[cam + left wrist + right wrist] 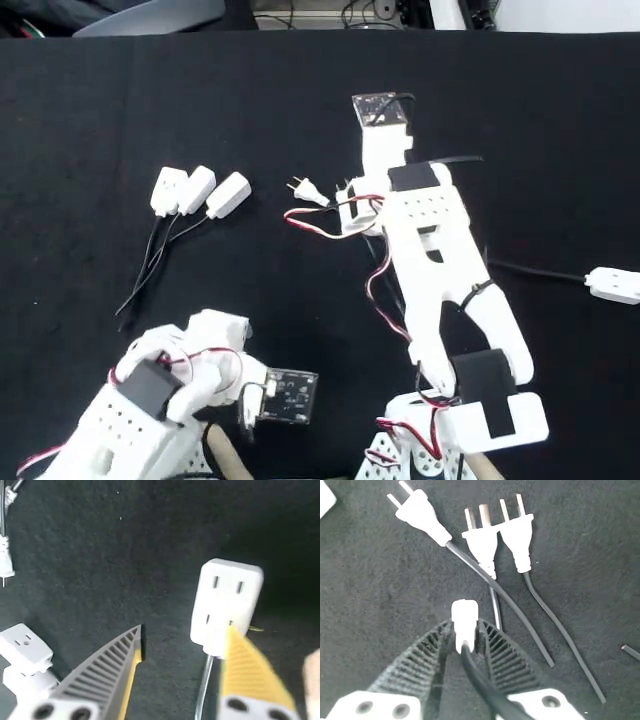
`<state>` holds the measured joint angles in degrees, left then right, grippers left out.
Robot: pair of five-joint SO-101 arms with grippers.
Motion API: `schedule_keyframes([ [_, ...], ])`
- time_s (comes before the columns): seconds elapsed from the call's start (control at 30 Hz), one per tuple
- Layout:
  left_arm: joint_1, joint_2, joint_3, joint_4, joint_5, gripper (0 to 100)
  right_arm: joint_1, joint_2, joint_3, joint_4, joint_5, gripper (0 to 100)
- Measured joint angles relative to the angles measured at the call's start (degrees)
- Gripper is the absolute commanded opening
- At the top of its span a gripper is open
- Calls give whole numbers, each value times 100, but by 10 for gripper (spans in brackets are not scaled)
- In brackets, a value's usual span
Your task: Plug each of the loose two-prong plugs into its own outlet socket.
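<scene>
**One tool pinching a cord end, the other spread at a socket**

From above, the black worktop [500, 120] carries a row of three white blocks [196, 188] in the upper left of the frame, side by side, their black cords trailing toward the lower left. A two-prong plug [308, 190] lies just above the centre, prongs toward the left. It sits just beside the long arm [440, 270] that rises from the lower right. A white cord piece [612, 284] sits at the right edge. A second arm [150, 400] is folded in the lower left corner.

In the left wrist view, the left tool [185, 632] is spread wide. Its yellow finger [245, 665] reaches the near edge of an outlet socket [227, 597] that lies face up on its cord. I cannot tell whether they touch. The grey finger [107, 665] stands apart from that socket. A second socket [22, 647] lies beyond the grey finger, and a plug on a cord [5, 565] shows at the frame's rim.

In the right wrist view, the right tool [465, 630] is pressed together on a white cord end [465, 617], with its black cord running back between the fingers. No prongs show on it. Ahead lie three loose plugs. One plug [420, 512] is angled apart, and its cord crosses that of the middle plug [482, 537]. The middle plug touches its neighbour plug [520, 530].
</scene>
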<state>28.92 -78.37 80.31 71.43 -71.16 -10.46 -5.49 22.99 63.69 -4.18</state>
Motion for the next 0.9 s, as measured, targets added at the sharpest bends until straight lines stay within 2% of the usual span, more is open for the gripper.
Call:
schedule_keyframes([
  [0.2, 9, 2119, -1204, 431, -9, 257, 9, 0, 0, 0, 0, 11],
  [0.3, 9, 3174, -1565, 316, -9, 257, 9, 0, 0, 0, 0, 11],
  [0.4, 9, 3903, -1626, -176, -9, 259, 0, 0, 0, 0, 0, 11],
  [0.67, 123, 4308, -1187, -1363, 237, 257, 167, 0, 0, 0, 0, 11],
  [0.9, 132, 4343, -1160, -1521, 589, 231, 176, 0, 0, 0, 0, 11],
])
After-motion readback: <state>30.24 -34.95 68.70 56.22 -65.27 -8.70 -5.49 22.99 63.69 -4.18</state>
